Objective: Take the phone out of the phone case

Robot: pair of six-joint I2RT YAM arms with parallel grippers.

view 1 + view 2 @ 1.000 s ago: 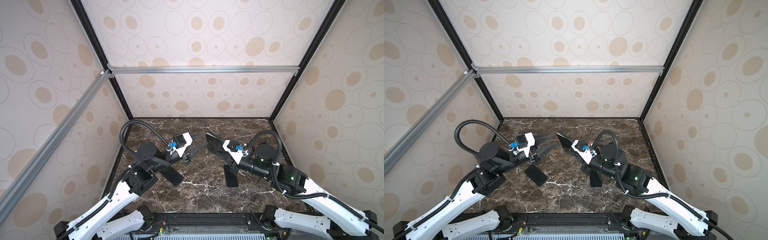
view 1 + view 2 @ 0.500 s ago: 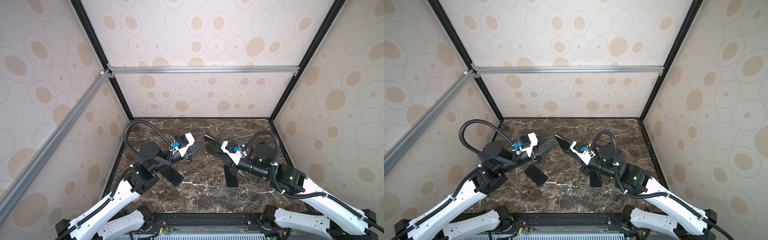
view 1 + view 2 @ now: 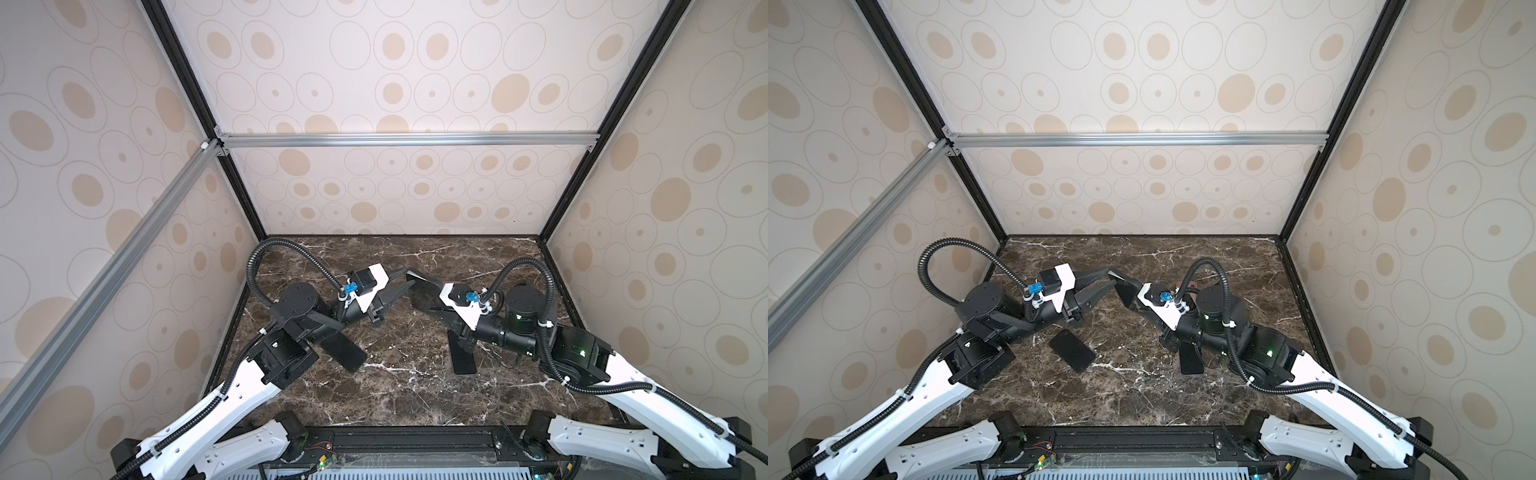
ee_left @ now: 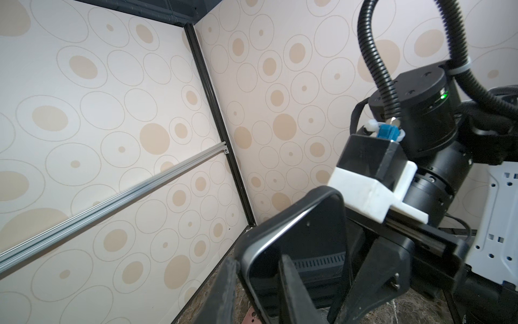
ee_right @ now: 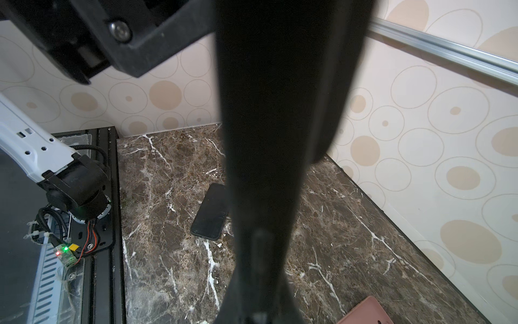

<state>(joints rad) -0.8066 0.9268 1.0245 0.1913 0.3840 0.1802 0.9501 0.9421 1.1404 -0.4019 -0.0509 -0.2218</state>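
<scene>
Your right tool (image 3: 435, 297) is clamped on the black flat phone in its dark case (image 3: 419, 290), up over the brown marble desk (image 3: 395, 395) near 12 o'clock. Your left tool (image 3: 408, 277), jaws apart, is at its 9 o'clock end: pinch only the rim.

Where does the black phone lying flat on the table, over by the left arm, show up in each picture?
In a top view: flat phone, lower left of centre.
In a top view: flat phone, likewise lower left of centre.
Left wrist view: not in it.
Right wrist view: flat phone, near the middle, partly hidden.
Shared landmark: the brown marble table.
</scene>
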